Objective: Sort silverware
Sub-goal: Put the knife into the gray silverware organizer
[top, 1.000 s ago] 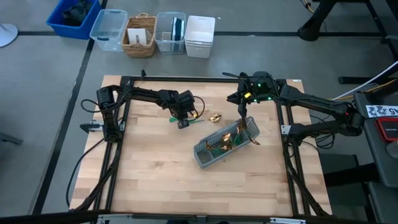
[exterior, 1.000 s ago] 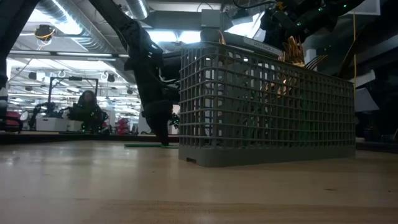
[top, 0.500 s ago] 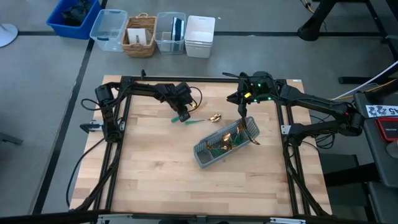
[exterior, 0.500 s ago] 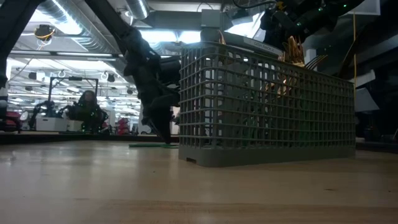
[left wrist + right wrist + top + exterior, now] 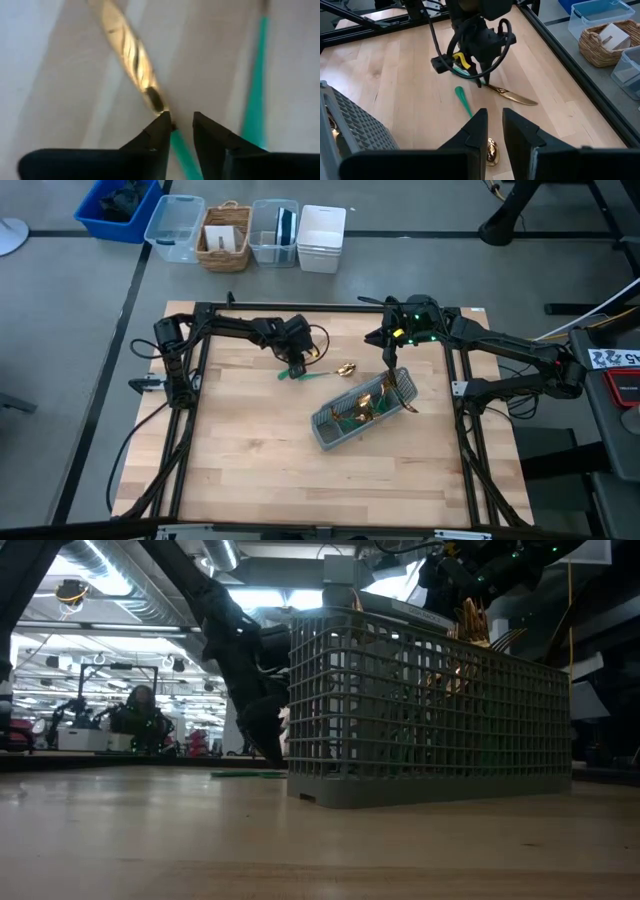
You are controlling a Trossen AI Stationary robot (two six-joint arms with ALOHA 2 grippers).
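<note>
The wooden table (image 5: 250, 450) is carrying the grey caddy (image 5: 360, 412), which is lying slanted just below the right gripper (image 5: 389, 358) in the high view. Several pieces of silverware (image 5: 372, 401) are already standing in the caddy, gold heads up. The right gripper is hanging above the caddy's far end; its two fingers are standing a little apart with nothing between them.

The left gripper (image 5: 297, 366) is reaching down to the table, to the left of the caddy and well apart from it. Its fingertips (image 5: 161, 127) are pointing down at a knife (image 5: 512, 96) with a gold blade and teal handle. The jaws are sitting narrowly open around the place where blade meets handle, and whether they are already pressing it I cannot tell. Just beside this gripper a second teal handle (image 5: 464, 101) is lying on the wood, and its gold spoon head (image 5: 346, 368) is lying toward the caddy.
</note>
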